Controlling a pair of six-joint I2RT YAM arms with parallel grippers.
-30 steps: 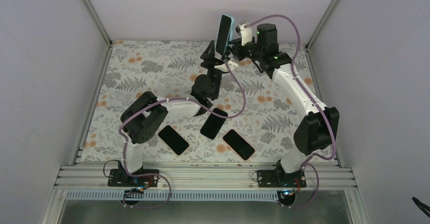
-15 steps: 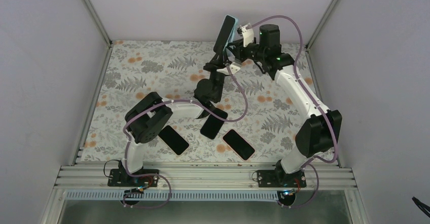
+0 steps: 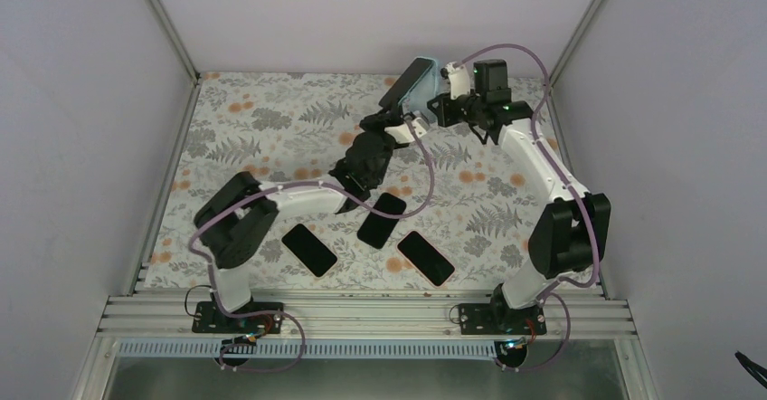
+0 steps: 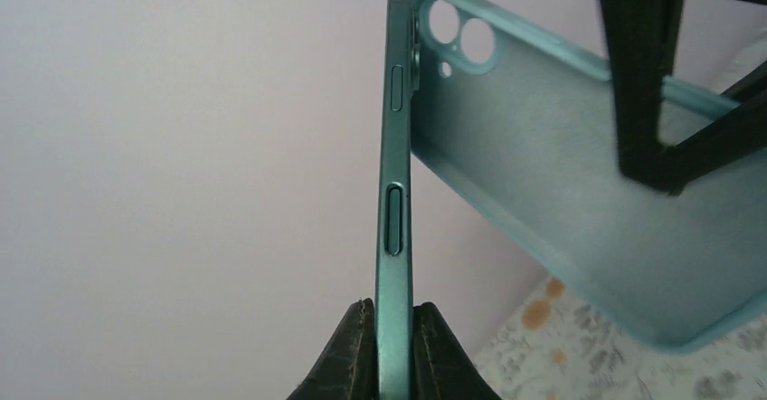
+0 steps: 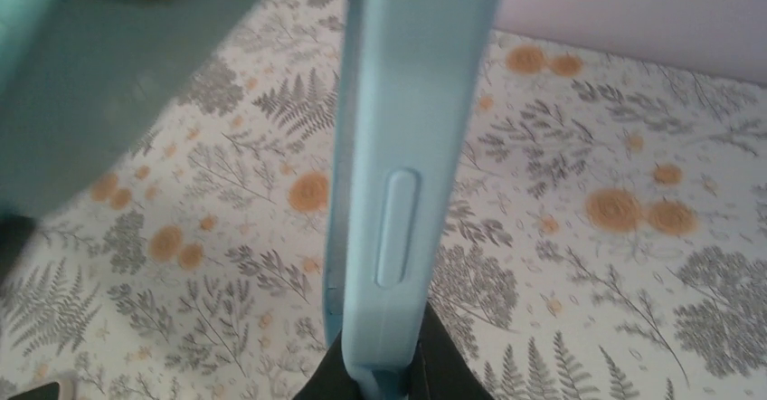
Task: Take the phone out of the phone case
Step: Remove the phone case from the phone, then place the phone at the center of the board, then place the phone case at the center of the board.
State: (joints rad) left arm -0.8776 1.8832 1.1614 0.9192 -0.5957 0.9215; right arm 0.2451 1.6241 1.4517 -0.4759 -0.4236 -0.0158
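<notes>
The left fingers [image 4: 351, 364] are closed on the lower end of the phone [image 4: 395, 192], one finger on each flat face. The left wrist view therefore sees the dark green phone edge-on and upright, its side buttons facing the camera. The right fingers [image 5: 441, 368] are clamped on the phone case [image 5: 407, 147], pinching the bottom of its light blue wall, and the case's raised side button sits a little above the grip.

In the left wrist view the case swings away from the phone like an opened book. The two meet, or nearly meet, only at the top corner by the camera cut-outs. From there the case slants down to the right, its hollow inside bare. A blurred dark green surface fills the upper left of the right wrist view; it is probably the phone, but I cannot tell for sure.

From above, phone and case hang in the air between the two wrists, over the far middle of the floral worktop [image 3: 253, 119] and well clear of it.

Three more dark phones lie flat on the near part of the worktop: the left spare phone [image 3: 309, 249], the middle spare phone [image 3: 381, 219] just beside the left forearm, and the right spare phone [image 3: 425, 257].
</notes>
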